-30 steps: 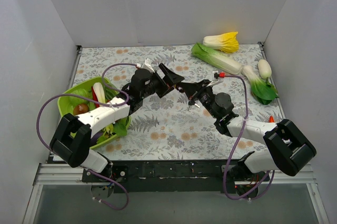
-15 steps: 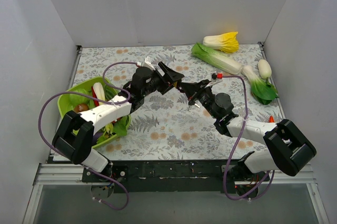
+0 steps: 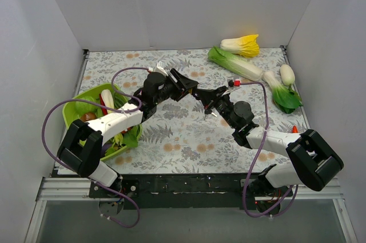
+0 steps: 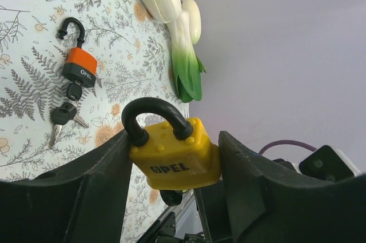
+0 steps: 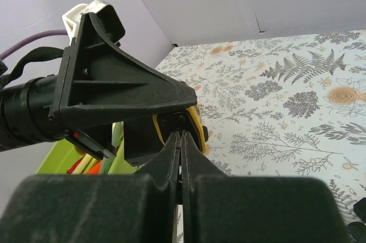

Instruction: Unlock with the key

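Your left gripper (image 4: 174,146) clamps the yellow padlock (image 4: 171,164) mid-air. The right gripper (image 5: 181,135), jaws pressed together, noses its underside, pinching what, you cannot tell. The key bunch (image 4: 62,116) lies off right, beside the orange padlock (image 4: 80,67). A skewed clamp could twist the lock loose. The green basket (image 3: 70,114), left, holds vegetables (image 3: 107,99).
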Available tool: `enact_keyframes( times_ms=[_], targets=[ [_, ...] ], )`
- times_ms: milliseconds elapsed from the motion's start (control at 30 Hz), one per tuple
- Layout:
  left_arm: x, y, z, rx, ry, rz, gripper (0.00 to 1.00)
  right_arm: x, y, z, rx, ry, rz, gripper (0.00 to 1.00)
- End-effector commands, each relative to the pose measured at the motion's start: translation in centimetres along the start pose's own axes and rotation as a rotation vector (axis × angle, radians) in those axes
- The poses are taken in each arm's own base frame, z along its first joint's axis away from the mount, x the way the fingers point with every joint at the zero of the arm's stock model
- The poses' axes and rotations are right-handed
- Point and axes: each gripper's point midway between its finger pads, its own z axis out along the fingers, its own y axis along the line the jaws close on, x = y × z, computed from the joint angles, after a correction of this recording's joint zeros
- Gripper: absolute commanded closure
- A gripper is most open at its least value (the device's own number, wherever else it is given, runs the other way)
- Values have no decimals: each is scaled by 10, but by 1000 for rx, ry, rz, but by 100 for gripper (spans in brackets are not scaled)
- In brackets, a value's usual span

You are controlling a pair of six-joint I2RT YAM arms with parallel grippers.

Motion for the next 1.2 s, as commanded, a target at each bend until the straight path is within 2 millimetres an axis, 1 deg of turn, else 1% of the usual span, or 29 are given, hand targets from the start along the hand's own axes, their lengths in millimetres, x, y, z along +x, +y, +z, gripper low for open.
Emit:
enact_keyframes(
  times_ms=[0,100,167,200,300,333,400,467,533,567,700,800,833,933,1067,1167],
  targets=[
    [-6,-24,-6,68,-14,5,88,-3,15,2,-65,7,-85,99],
    [-6,-23,-6,63,-14,5,100,5,11,2,-52,52,-140,99],
    [-7,-22,-7,59,-17,6,100,5,10,2,-49,70,-169,99],
    [-7,-23,-7,58,-20,14,100,10,7,1,-41,97,-177,99],
    [-8,-19,-8,49,-23,29,100,10,9,-2,-51,112,-204,98],
    [-8,-18,-8,46,-25,33,100,13,7,-3,-47,128,-211,96],
    [-8,-19,-10,51,-24,41,100,14,7,-5,-46,140,-224,94],
    [-7,-17,-11,50,-27,47,100,14,6,-7,-42,149,-232,90],
    [-8,-18,-13,57,-33,55,100,15,5,-9,-38,160,-236,86],
    [-8,-17,-14,54,-34,55,100,16,10,-10,-64,168,-236,85],
    [-10,-17,-16,53,-42,62,100,18,10,-15,-68,174,-234,80],
    [-9,-15,-16,47,-39,66,100,16,14,-15,-82,172,-230,75],
    [-9,-15,-17,47,-39,65,100,16,15,-15,-89,173,-228,71],
    [-9,-13,-16,40,-37,76,100,15,20,-14,-110,176,-223,64],
    [-8,-12,-18,37,-34,91,100,15,22,-12,-115,181,-225,61],
    [-8,-13,-19,40,-34,101,100,16,22,-9,-113,189,-222,61]
  ],
)
